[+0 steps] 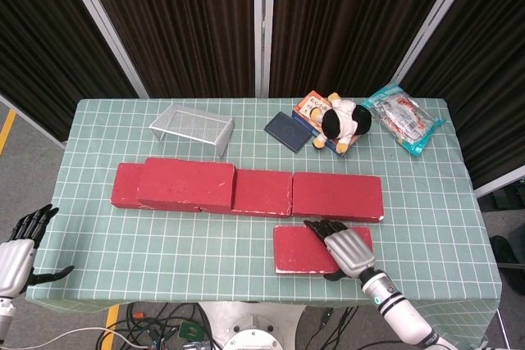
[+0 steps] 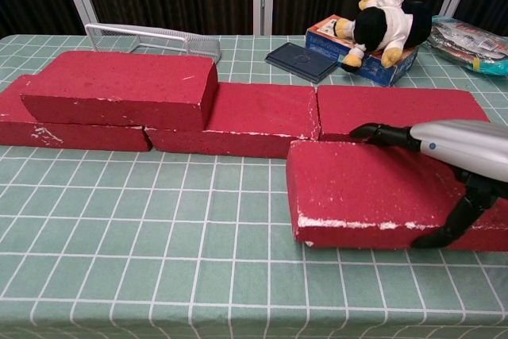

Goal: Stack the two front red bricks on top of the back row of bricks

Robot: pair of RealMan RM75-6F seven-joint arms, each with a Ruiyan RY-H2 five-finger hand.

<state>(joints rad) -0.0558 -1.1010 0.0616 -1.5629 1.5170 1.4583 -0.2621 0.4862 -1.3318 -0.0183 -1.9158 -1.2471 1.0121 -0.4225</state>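
Note:
One front red brick (image 1: 305,249) (image 2: 361,192) lies right of centre near the table's front edge. My right hand (image 1: 346,250) (image 2: 460,152) grips its middle, fingers over the far edge and thumb on the near face. The brick is raised slightly off the cloth. Behind it runs the back row: a right brick (image 1: 337,196) (image 2: 397,109), a middle brick (image 1: 264,192) (image 2: 262,117) and a left brick (image 1: 125,186). Another red brick (image 1: 186,184) (image 2: 119,87) lies stacked on the row's left part. My left hand (image 1: 20,245) hangs off the table's front left corner, fingers apart, holding nothing.
At the back stand a wire rack (image 1: 193,126) (image 2: 151,37), a dark blue case (image 1: 288,131) (image 2: 300,61), a plush toy (image 1: 344,120) (image 2: 385,25) lying on a box, and a snack packet (image 1: 404,120) (image 2: 472,44). The green checked cloth (image 1: 180,243) covers the table.

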